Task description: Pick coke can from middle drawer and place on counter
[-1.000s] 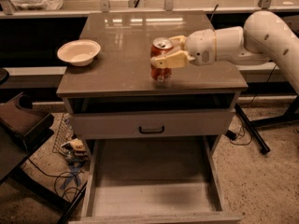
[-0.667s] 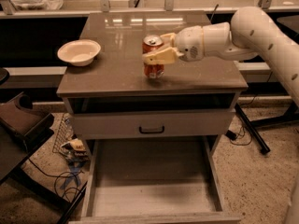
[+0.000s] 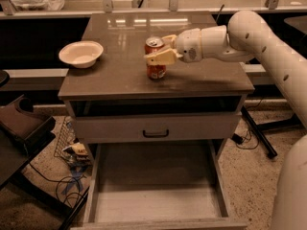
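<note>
1. Gripper: its fingers clasp the upright coke can, which stands mid-counter.
2. White bowl: at the counter's left edge, well apart from the can.
3. Middle drawer: pulled open below.

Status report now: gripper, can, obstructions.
Copy: gripper over counter, shut on coke can. Can upright, base at counter level; middle drawer open below. White bowl well apart, not blocking.

claw at coke can, counter middle | bowl well left | room between
</note>
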{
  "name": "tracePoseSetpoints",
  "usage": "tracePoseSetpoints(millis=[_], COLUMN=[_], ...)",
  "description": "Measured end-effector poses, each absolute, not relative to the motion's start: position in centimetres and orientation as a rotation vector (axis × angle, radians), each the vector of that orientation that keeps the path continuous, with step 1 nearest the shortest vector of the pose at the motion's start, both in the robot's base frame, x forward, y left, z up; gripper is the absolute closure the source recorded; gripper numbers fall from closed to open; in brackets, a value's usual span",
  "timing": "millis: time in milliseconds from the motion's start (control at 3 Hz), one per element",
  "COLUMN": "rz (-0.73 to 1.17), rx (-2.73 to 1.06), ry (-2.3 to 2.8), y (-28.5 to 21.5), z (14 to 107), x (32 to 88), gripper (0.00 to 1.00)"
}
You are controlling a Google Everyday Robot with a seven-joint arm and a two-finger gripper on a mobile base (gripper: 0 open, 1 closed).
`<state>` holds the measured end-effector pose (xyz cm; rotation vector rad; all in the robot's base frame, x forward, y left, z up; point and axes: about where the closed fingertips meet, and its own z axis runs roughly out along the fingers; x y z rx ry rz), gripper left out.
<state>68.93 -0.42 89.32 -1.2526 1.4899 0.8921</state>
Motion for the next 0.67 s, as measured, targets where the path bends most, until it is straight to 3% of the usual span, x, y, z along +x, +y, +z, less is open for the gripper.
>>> tracePoseSetpoints(millis=[333,667], rz=[0.919,0.920], rx=[-1.239,-1.238], ry=[1.498,1.498], y=[-0.46,-0.47], z=[87.49,87.70], x=[70.66,70.76], gripper=[1.00,0.83])
